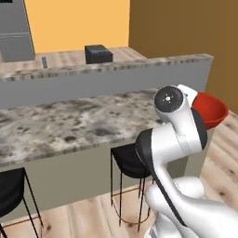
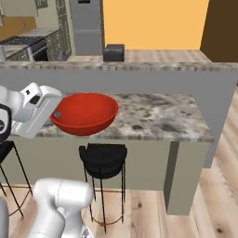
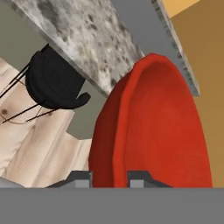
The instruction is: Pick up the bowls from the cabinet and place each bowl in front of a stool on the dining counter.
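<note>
My gripper is shut on the rim of a glossy bright red bowl. The bowl hangs a little above the front edge of the dining counter, a speckled stone top with a raised back ledge. In the left base view the bowl pokes out to the right from behind my white arm, near the right end of the counter. A black stool stands on the floor just under the bowl, against the counter's front. The cabinet is out of view.
A second black stool stands further left along the counter. A dark box sits beyond the raised ledge. A grey fridge and a stove are far behind. A brown wall closes the right side.
</note>
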